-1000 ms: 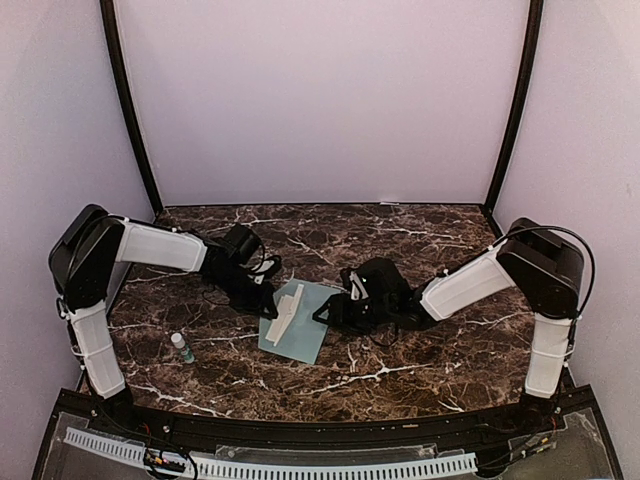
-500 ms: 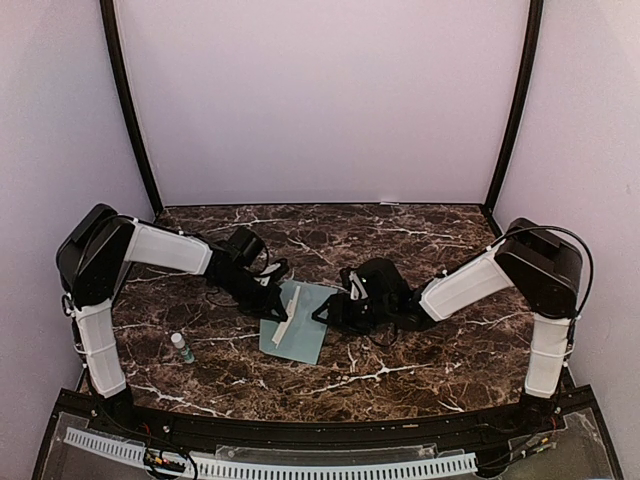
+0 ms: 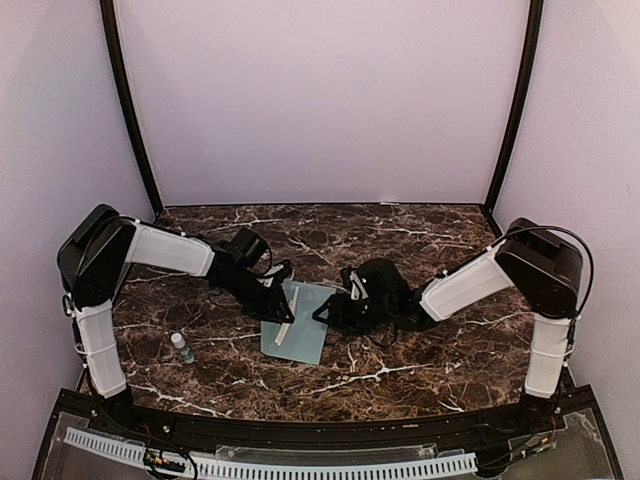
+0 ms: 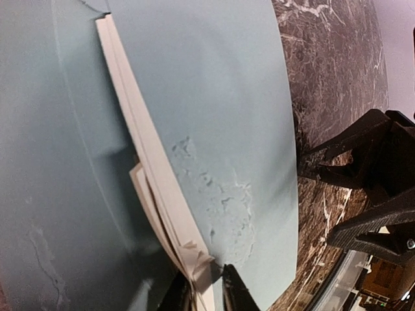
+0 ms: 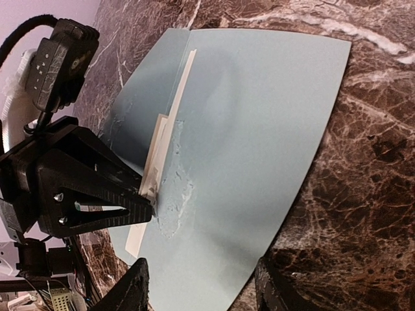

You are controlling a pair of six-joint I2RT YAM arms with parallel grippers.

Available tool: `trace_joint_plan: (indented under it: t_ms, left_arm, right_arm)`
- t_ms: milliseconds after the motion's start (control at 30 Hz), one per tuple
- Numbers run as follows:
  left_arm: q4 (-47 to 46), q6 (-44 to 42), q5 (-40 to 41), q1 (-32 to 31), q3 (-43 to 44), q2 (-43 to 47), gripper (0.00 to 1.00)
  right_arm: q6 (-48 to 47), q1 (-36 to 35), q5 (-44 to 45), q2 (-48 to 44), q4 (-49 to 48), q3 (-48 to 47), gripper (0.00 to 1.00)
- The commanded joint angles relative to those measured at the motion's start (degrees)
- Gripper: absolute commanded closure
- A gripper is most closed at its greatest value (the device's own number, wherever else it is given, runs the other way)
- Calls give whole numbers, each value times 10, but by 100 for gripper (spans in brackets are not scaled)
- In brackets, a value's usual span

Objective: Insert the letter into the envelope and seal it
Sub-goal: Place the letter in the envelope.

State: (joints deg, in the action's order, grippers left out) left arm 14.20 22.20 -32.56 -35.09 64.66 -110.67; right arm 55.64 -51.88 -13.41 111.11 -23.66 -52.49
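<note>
The teal envelope (image 3: pixel 303 325) lies flat on the marble table between the arms. It fills the left wrist view (image 4: pixel 220 97) and shows in the right wrist view (image 5: pixel 259 129). The folded cream letter (image 3: pixel 288 322) stands on edge over the envelope's left part. My left gripper (image 3: pixel 284 311) is slightly open and opening around the letter's near end (image 4: pixel 152 155), fingertips close to the teal surface (image 4: pixel 206 290). I cannot tell whether the letter's lower edge (image 5: pixel 170 129) is inside the pocket. My right gripper (image 3: pixel 330 312) is open, its jaws spread across the envelope's right edge (image 5: pixel 201 291).
A small white bottle with a green base (image 3: pixel 182 347) stands on the table at the front left. A roughened patch (image 5: pixel 175 201) marks the envelope beside the left fingertips. Dark marble (image 3: pixel 420 240) surrounds the envelope, and lilac walls close in the back and sides.
My left gripper has moved right with the letter, further over the envelope, and the letter now stands more edge-on. The right arm has not moved.
</note>
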Motion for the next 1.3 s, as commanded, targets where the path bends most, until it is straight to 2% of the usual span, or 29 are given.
trace_joint_plan:
  t_ms: [0,133,267,900,1267]
  left_arm:
    - [18,-10,18,-10,7,42,76]
    - [37,-15,46,-10,14,53,62]
    - [48,-17,59,-10,13,58,57]
    - [11,10,-7,-15,-19,38,60]
    - [7,13,7,-22,-17,33,60]
  right_arm:
    - [1,-5,23,-14,14,15,47]
    - [-4,-5,29,-17,25,13,47]
    - [-4,-5,29,-14,24,12,47]
    - [-2,-5,23,-6,22,7,48]
    - [-2,-5,22,-5,20,9,48]
